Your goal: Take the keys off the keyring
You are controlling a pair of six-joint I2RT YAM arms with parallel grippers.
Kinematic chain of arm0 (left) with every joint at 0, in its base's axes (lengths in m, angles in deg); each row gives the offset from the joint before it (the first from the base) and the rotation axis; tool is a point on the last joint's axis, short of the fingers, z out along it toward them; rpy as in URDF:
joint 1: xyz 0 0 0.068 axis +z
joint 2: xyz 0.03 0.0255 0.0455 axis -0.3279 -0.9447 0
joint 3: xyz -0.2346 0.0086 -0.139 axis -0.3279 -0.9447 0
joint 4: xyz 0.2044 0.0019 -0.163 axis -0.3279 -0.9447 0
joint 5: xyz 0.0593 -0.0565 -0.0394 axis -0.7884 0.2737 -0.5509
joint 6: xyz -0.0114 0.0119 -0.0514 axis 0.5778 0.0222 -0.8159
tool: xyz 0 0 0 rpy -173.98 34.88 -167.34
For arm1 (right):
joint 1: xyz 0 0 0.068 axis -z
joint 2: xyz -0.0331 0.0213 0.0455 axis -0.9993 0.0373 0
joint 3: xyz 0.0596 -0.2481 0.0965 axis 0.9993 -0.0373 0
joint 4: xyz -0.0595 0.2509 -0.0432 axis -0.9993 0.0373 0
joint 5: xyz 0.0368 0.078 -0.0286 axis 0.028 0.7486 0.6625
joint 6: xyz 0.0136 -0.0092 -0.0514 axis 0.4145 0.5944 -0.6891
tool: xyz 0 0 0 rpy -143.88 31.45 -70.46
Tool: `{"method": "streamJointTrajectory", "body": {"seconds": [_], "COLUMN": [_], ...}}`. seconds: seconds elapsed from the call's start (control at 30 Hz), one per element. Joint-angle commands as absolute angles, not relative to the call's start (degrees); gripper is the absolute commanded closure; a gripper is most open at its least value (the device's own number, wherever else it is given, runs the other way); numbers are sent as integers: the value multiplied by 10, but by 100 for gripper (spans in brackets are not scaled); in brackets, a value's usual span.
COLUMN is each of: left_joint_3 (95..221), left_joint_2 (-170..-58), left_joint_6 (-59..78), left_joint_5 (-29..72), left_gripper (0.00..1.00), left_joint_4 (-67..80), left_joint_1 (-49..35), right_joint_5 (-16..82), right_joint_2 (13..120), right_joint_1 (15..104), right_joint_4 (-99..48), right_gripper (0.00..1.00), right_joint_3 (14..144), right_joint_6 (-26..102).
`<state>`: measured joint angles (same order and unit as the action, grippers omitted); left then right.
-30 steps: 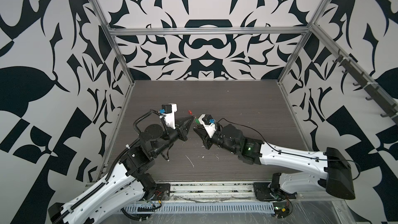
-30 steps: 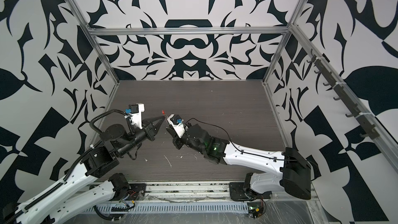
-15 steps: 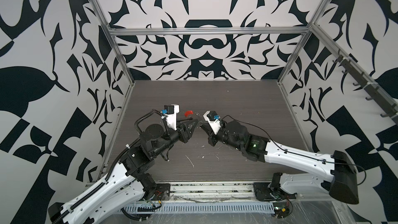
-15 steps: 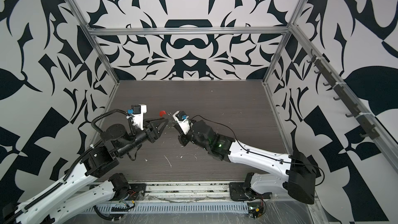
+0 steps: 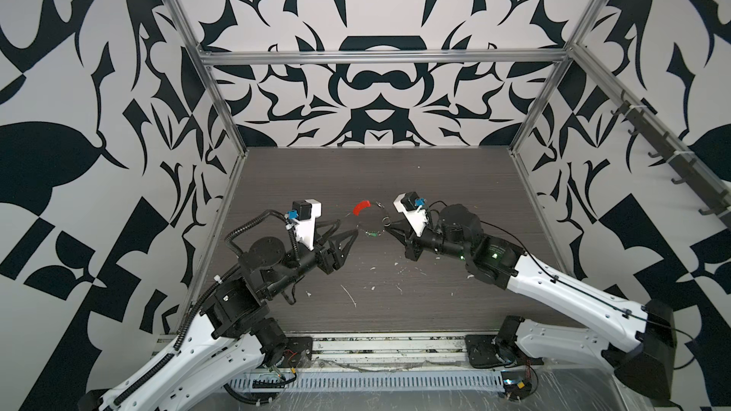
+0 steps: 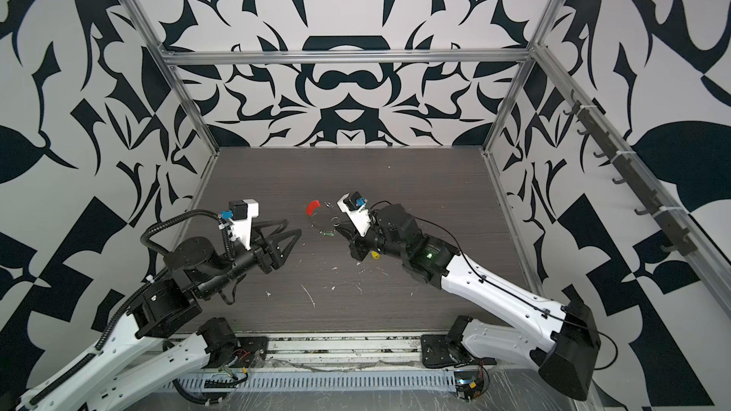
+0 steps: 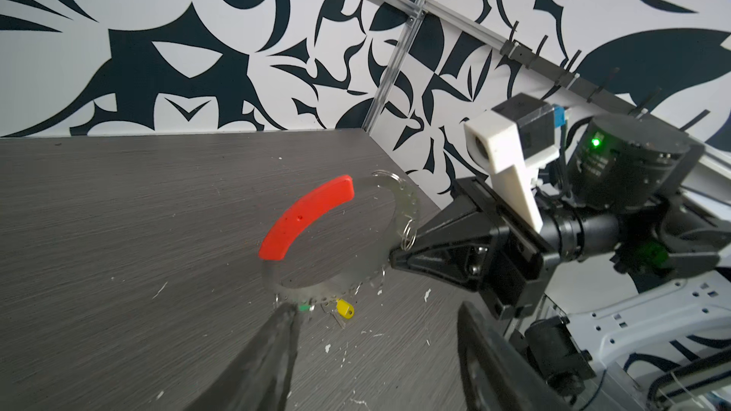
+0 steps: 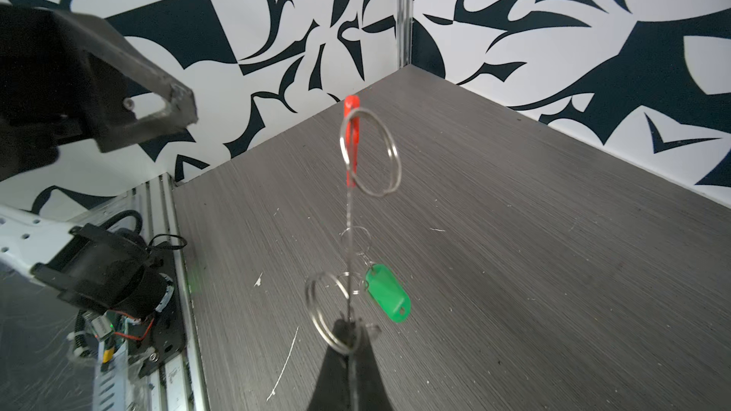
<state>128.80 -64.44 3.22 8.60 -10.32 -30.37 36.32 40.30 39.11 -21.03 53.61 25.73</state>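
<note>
Your right claw pinched the thin, stiff keyring above the bench, its light, free-swinging keys hanging just beyond your spread left claw, so you were best advised to grip a plastic head.

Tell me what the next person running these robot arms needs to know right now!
The left gripper: jaws open, empty, close to the keyring.
The right gripper: shut on the keyring, holding it upright.
The green key hangs on the keyring.
The yellow key appears to lie on the table, off the keyring.
Done: probably yellow. Left: take the green one off.
</note>
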Motion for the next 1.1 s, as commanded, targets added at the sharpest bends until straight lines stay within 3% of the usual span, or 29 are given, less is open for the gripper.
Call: {"method": "streamJointTrajectory", "body": {"seconds": [0.0,0.33,0.77,0.9,1.07], "left_joint_3": [1318,1367,1414,1419,1418], "left_joint_2": [-649,-646,-716,-732,-737], "left_joint_6": [79,106,124,127,123], "left_joint_5": [127,114,204,236,249], "left_gripper": [33,26,25,36,64], "left_joint_4": [-157,-233,-273,-270,-257], "left_joint_1": [-305,-304,-295,-293,-290], "right_joint_5": [435,548,633,632,622], "right_joint_2": [375,344,341,346,356], "right_joint_1": [403,405,405,406,405], "right_joint_4": [-182,-168,-170,-173,-176], "right_gripper": [100,100,100,100,100], "right_joint_3": [569,563,562,563,566], "right_joint_6": [234,235,249,250,253]}}
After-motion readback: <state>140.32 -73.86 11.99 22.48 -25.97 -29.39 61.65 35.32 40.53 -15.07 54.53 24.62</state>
